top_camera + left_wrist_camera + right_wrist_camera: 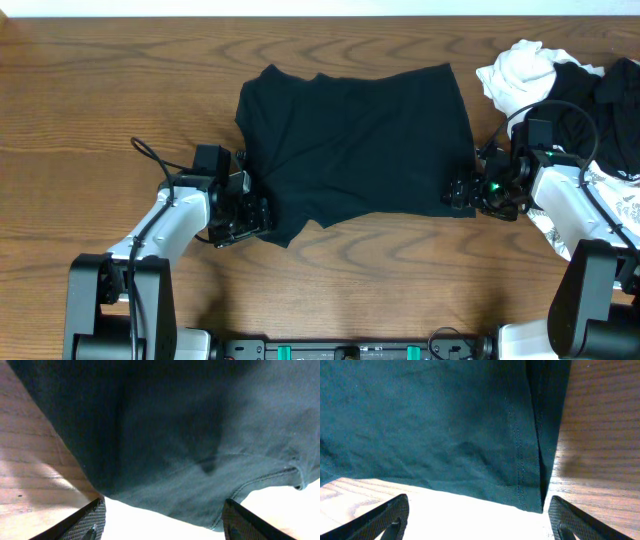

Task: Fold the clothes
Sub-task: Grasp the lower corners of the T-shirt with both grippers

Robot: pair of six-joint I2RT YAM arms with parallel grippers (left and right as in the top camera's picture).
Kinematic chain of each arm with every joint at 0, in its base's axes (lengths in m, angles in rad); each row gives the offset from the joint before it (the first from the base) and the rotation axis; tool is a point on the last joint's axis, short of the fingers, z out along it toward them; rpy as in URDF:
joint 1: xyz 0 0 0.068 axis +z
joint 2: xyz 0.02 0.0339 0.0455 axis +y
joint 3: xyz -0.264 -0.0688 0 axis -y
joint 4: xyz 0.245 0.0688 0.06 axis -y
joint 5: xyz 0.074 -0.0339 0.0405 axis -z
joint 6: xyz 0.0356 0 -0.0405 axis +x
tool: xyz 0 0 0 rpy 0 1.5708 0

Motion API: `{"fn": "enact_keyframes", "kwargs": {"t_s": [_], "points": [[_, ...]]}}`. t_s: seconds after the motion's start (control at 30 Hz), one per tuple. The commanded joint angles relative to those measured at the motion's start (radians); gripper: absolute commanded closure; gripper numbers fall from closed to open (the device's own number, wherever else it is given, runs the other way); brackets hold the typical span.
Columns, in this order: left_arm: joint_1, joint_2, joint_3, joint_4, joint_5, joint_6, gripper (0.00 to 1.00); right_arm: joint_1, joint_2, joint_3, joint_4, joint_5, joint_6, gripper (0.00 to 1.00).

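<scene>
Seen from overhead, four soft garments lie on the brown wooden table. One plain black fabric garment is spread flat between the two claws; one crumpled white garment, a second black garment and one white grey-leaf-print garment are heaped together beyond the right claw, on its outer side. The left claw sits at the spread garment's near corner on its own side; the right claw sits at the opposite near corner.

Only the overhead view shows the heap and both arms; each wrist view shows just one claw, the black cloth and the table. In the left wrist view the left claw is spread wide with nothing gripped, and the cloth's edge lies just ahead of its two fingers. In the right wrist view the right claw also gapes wide and grips nothing; the hem corner lies just ahead of it, with two rows of stitching that the overhead view does not resolve.
</scene>
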Motion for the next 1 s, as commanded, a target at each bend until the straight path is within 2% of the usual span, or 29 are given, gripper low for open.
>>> {"fn": "enact_keyframes", "kwargs": {"t_s": [0.0, 0.17, 0.23, 0.4, 0.47, 0.7, 0.73, 0.83, 0.97], "points": [[0.002, -0.002, -0.019, 0.027, 0.003, -0.027, 0.25, 0.011, 0.000, -0.006, 0.002, -0.011, 0.006, 0.12], [0.002, -0.002, -0.052, 0.092, 0.003, -0.035, 0.25, 0.011, 0.000, -0.006, 0.003, -0.011, 0.006, 0.13], [0.002, -0.002, -0.052, 0.100, 0.004, -0.035, 0.28, 0.011, 0.000, -0.006, 0.005, -0.011, 0.006, 0.12], [0.002, -0.002, -0.052, 0.101, 0.007, -0.035, 0.57, 0.011, 0.000, -0.006, 0.010, -0.011, 0.006, 0.12], [0.002, -0.002, -0.052, 0.101, 0.006, -0.035, 0.66, 0.011, 0.000, -0.006, 0.010, -0.011, 0.006, 0.12], [0.002, -0.002, -0.052, 0.101, 0.006, -0.043, 0.81, 0.011, 0.000, -0.006, 0.015, -0.011, 0.018, 0.13], [0.002, -0.002, -0.052, 0.100, 0.006, -0.043, 0.87, 0.011, 0.000, -0.006, 0.018, -0.011, 0.018, 0.12], [0.002, -0.002, -0.052, 0.097, 0.006, -0.043, 0.94, 0.011, 0.000, -0.006, 0.023, -0.011, 0.018, 0.15], [0.002, -0.002, -0.052, 0.098, 0.006, -0.058, 0.94, 0.011, 0.000, -0.006, 0.028, -0.011, 0.018, 0.19]]}}
